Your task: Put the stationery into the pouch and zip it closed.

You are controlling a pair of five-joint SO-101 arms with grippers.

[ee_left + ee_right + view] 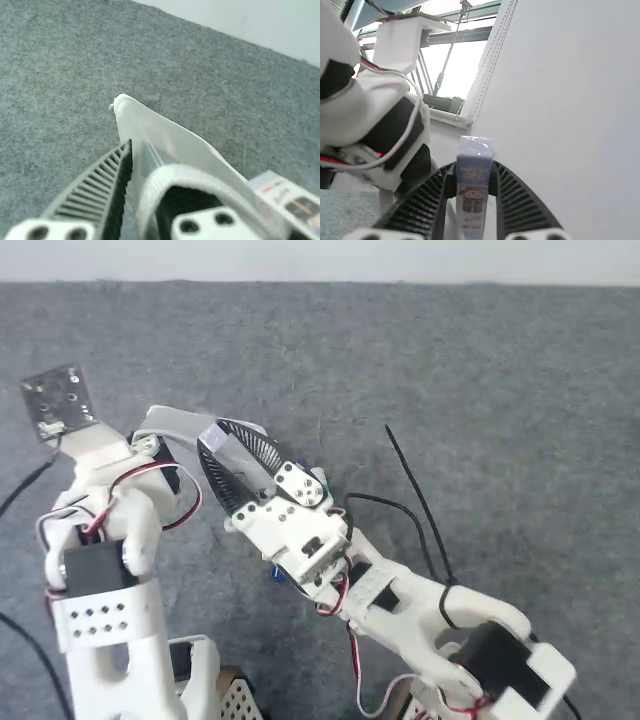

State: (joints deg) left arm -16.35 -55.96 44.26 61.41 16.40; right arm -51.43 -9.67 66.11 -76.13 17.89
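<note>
My left gripper (165, 437) is shut on the edge of a pale, translucent pouch (182, 424) and holds it up off the grey mat. In the left wrist view the pouch (165, 137) runs out from between the black ribbed fingers of that gripper (136, 160). My right gripper (232, 468) is shut on a small printed box of stationery (222, 446), right beside the pouch. The right wrist view has the box (473, 150) upright between both ribbed fingers (517, 200). The same box (286, 196) appears in the left wrist view.
A thin black cable (420, 502) trails over the grey mat (500, 370) to the right of the arms. A small blue thing (275, 572) peeks out under the right arm. The mat's far half is open floor up to a pale wall (320, 260).
</note>
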